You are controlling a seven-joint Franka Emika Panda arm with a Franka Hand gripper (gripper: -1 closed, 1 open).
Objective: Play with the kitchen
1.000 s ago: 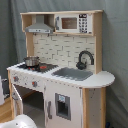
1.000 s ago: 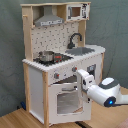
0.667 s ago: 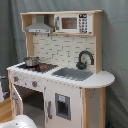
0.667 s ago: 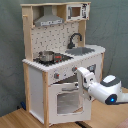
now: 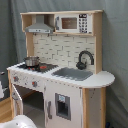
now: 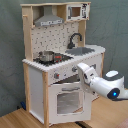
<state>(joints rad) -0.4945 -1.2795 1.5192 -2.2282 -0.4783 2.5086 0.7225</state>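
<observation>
- The kitchen (image 5: 60,70) (image 6: 62,60), a tall white and light-wood toy unit, stands against a grey curtain (image 5: 115,50) in both exterior views.
- On its counter, both exterior views show a small metal pot (image 5: 31,61) (image 6: 46,56) on the black stove (image 5: 37,66) (image 6: 54,59), a grey sink (image 5: 74,74) (image 6: 82,50) and a black curved faucet (image 5: 84,58) (image 6: 74,39) behind the sink.
- Above, both exterior views show a grey hood (image 5: 40,26) (image 6: 48,20) and a small microwave (image 5: 74,23) (image 6: 77,11) on the top shelf.
- Only the second exterior view shows the robot arm (image 6: 107,85): a white link with a blue light, reaching in from the second exterior view's right toward the front panel.
- In the second exterior view the gripper (image 6: 80,68) sits at the knob strip, just above the windowed oven door (image 6: 67,97); I cannot tell whether its claw is apart or together.
- Only the first exterior view shows the cabinet door (image 5: 61,105) under the sink, with a dark square window, and the rounded wood-edged end of the counter (image 5: 102,79).
- In the first exterior view a white rounded shape (image 5: 17,122) fills the bottom left corner; what it is cannot be told.
- The second exterior view shows a wooden floor (image 6: 20,120) under the unit.
</observation>
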